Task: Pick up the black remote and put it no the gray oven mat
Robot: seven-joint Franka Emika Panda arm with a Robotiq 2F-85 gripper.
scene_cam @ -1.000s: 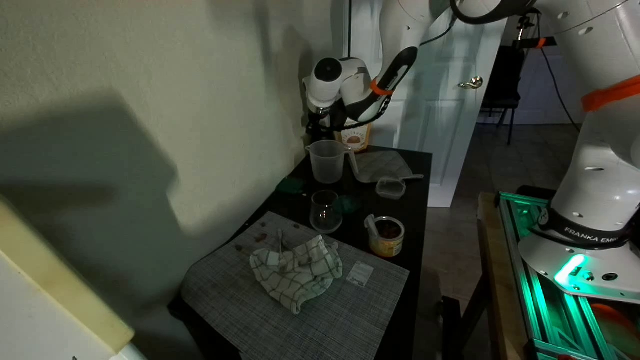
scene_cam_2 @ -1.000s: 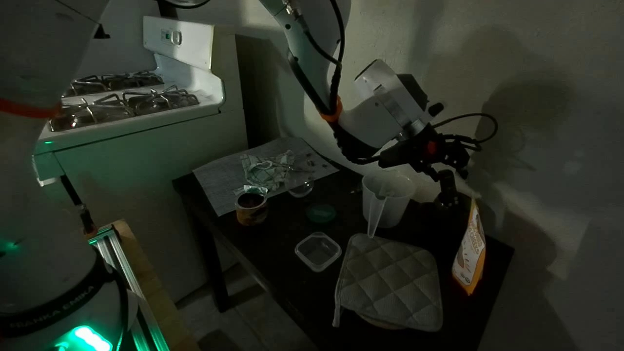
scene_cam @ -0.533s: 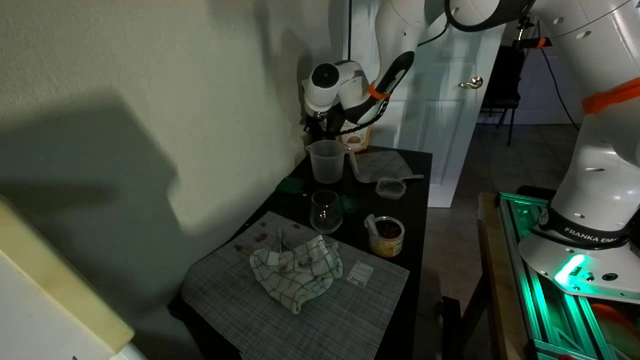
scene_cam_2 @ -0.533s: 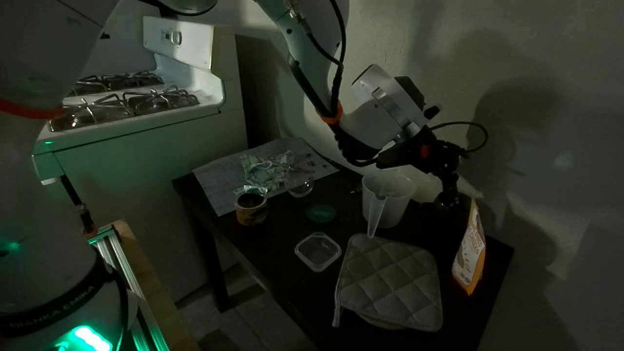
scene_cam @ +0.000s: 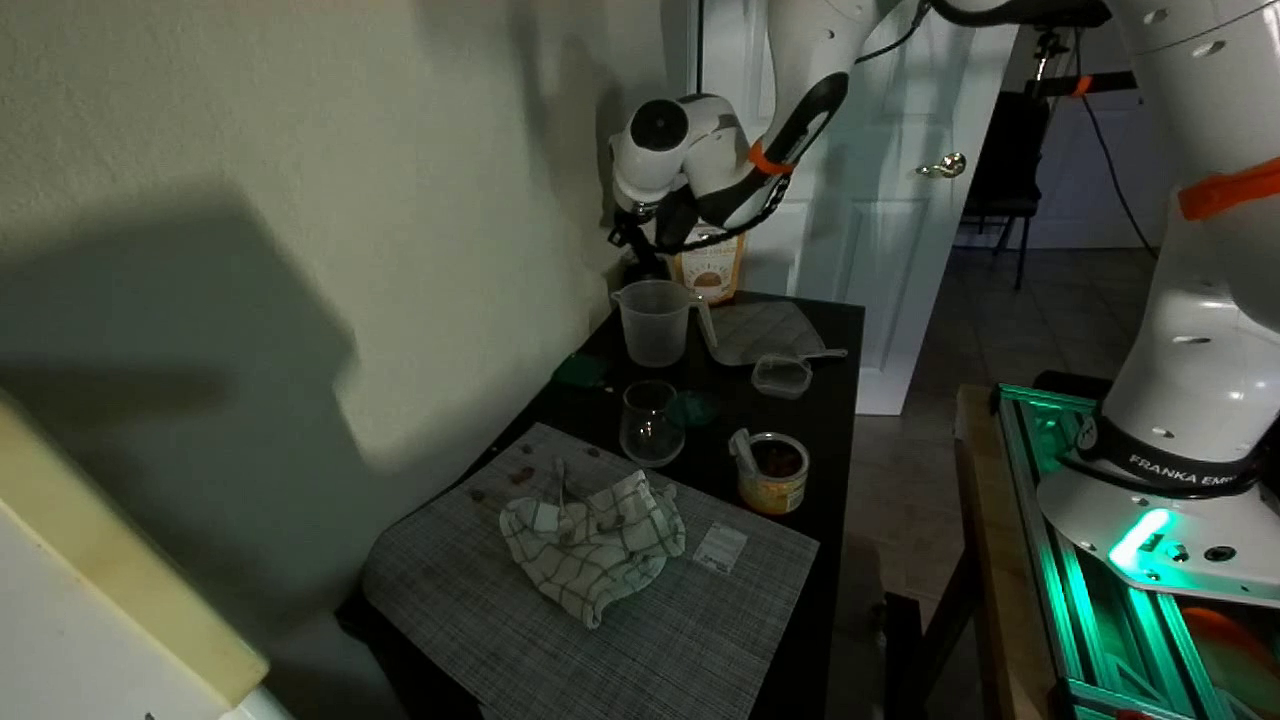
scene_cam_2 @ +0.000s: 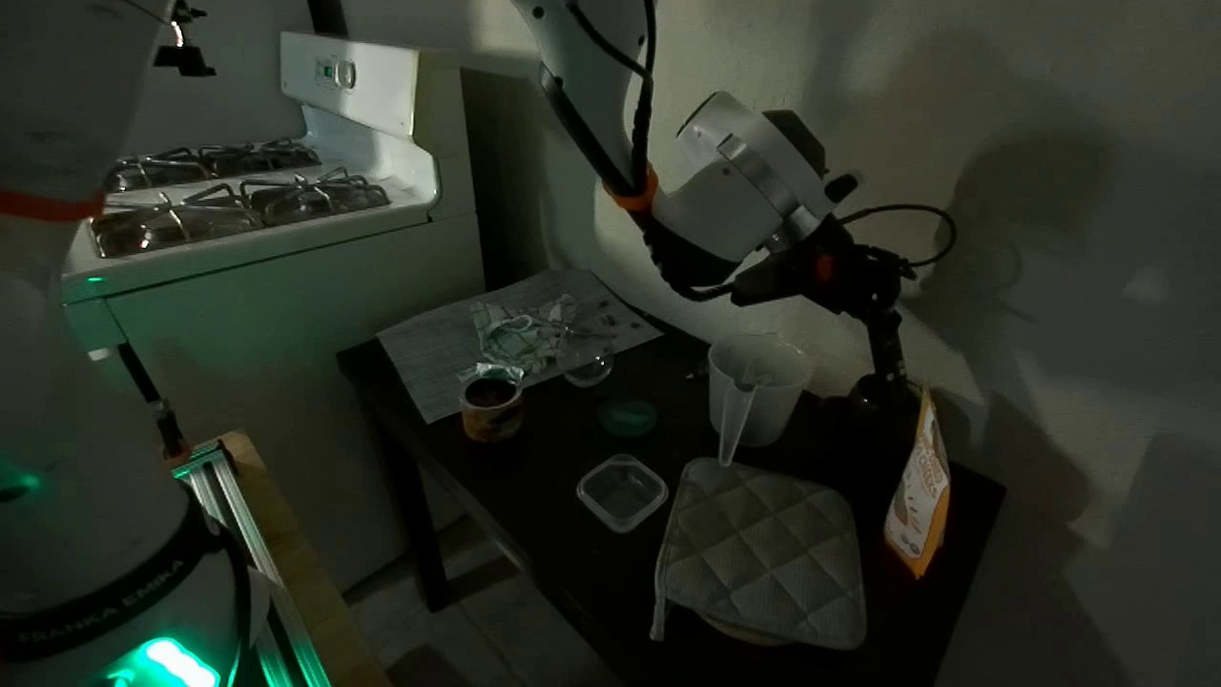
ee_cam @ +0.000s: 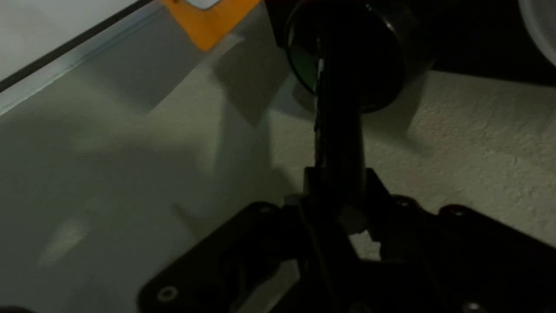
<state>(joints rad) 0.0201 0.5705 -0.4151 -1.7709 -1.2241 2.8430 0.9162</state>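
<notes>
1. Since the earlier frame, your end effector [ee_cam: 341,187] has risen, and in an exterior view more of the black remote [scene_cam_2: 888,351] shows above the dark round container [scene_cam_2: 861,395]
2. Your end effector is clamped on the remote, one finger to each side in the wrist view; it is black against black there, so you can barely pick out where they meet
3. Follow the remote to its far end and you lose it in the unlit mouth of the container; you cannot tell how much is inside, though a dull green patch shows within the curved rim
4. Your translucent plastic jug [scene_cam: 655,325] hides most of that container in an exterior view
5. Near the container you have an upright orange-and-white pouch [scene_cam_2: 919,496], its print too small to read, cut off at the top of the wrist view
6. Well apart from the remote, your gray mat [scene_cam: 680,640] covers the other end of the dark surface [scene_cam: 825,420]: flat, finely woven, clipped by the lower frame edge, its middle under a crumpled checked cloth [scene_cam: 600,565]
7. Beside the jug, you see a quilted gray pad [scene_cam_2: 763,553] with diamond stitching and a clear square tub [scene_cam_2: 622,496]
8. Between mat and jug stands your clear, round-bowled glass [scene_cam: 652,425]; near it, an opened can [scene_cam: 772,495] holds dark contents you cannot identify
</notes>
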